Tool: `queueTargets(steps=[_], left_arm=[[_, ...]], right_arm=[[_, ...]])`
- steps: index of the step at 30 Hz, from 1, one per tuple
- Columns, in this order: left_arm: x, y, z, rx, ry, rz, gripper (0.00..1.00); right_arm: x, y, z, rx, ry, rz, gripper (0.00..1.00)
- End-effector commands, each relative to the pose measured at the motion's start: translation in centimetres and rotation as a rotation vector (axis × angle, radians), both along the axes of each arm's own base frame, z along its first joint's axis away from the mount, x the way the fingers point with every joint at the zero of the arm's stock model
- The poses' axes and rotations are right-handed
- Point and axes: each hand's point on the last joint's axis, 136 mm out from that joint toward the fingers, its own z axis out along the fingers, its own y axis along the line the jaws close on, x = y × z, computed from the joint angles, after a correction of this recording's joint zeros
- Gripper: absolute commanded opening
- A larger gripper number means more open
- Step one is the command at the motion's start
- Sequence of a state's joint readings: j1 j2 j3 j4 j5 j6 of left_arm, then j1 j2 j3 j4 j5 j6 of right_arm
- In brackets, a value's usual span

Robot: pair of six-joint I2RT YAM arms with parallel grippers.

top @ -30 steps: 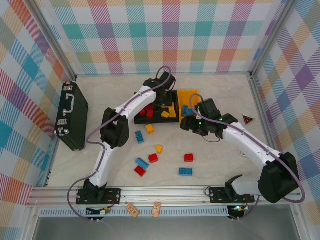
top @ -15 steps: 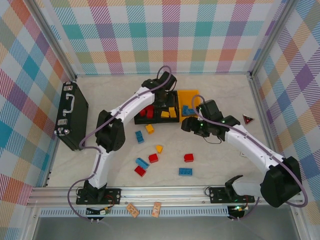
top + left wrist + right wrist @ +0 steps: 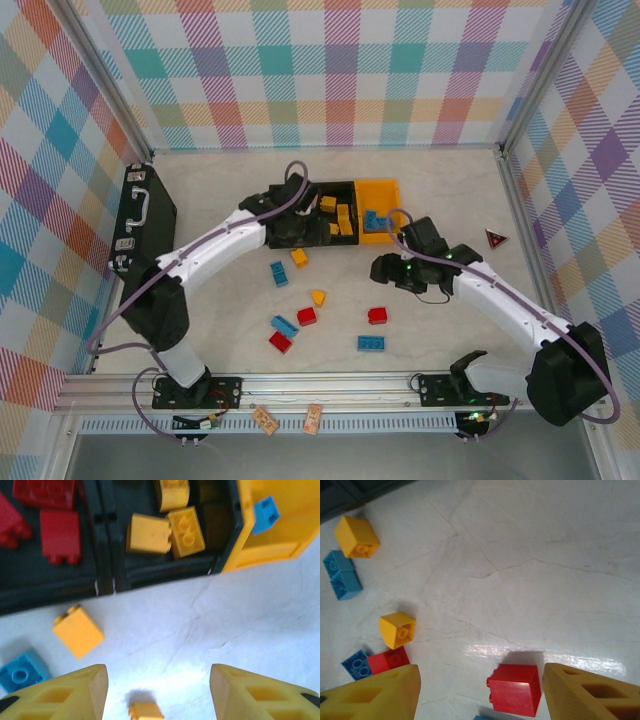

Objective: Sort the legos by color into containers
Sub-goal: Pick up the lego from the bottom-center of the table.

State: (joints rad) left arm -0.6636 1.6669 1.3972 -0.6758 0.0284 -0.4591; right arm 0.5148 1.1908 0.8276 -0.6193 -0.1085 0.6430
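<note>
The containers stand in a row at the back: a black bin (image 3: pixel 97 575) with red legos (image 3: pixel 60 535), a second black bin (image 3: pixel 338 186) with yellow ones (image 3: pixel 185 530), and an orange-yellow bin (image 3: pixel 385 187) with a blue brick (image 3: pixel 265 514). My left gripper (image 3: pixel 298 234) hangs open just in front of the bins with nothing in it (image 3: pixel 157 670). A yellow brick (image 3: pixel 77 630) and a blue one (image 3: pixel 20 672) lie beside it. My right gripper (image 3: pixel 383 268) is open above the table (image 3: pixel 480 672), and a red brick (image 3: pixel 514 689) lies below it by its right finger.
More loose legos lie on the near table: yellow (image 3: pixel 318 296), red (image 3: pixel 306 316), blue (image 3: pixel 284 325), red (image 3: pixel 280 342) and blue (image 3: pixel 371 343). A black briefcase (image 3: pixel 140 230) stands at the left. At the right lies a small red-and-black triangle (image 3: pixel 495 237).
My left gripper has drawn back from over the middle black bin to the table just in front of it, and its elbow swung left. My right gripper moved slightly nearer.
</note>
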Motion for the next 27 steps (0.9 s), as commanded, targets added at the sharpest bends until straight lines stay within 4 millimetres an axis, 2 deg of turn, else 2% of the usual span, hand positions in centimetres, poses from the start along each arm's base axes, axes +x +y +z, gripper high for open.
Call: queueTargets(steps=[1,12,19,23,27], left_arm=[[-1.9,0.2,0.3,-0.070,-0.010,-0.006,0.56],[-7.2,4.0,-3.3,-0.101,0.063,0.078,0.56],[-8.6,5.6,-4.7,-0.072,0.085,0.116,0.56],[-8.7,5.7,-5.0,-0.070,0.089,0.119,0.56],[-8.7,5.7,-5.2,-0.067,0.093,0.124,0.56]], right_arm=[[-1.4,-0.4,-0.9,-0.050,0.036,0.014,0.66],[-4.2,0.4,-5.9,-0.258,0.155,0.102,0.66],[-5.1,1.5,-8.3,-0.329,0.217,0.145,0.65],[-5.2,1.3,-8.8,-0.354,0.229,0.146,0.56],[-4.6,1.7,-8.2,-0.351,0.205,0.152,0.41]])
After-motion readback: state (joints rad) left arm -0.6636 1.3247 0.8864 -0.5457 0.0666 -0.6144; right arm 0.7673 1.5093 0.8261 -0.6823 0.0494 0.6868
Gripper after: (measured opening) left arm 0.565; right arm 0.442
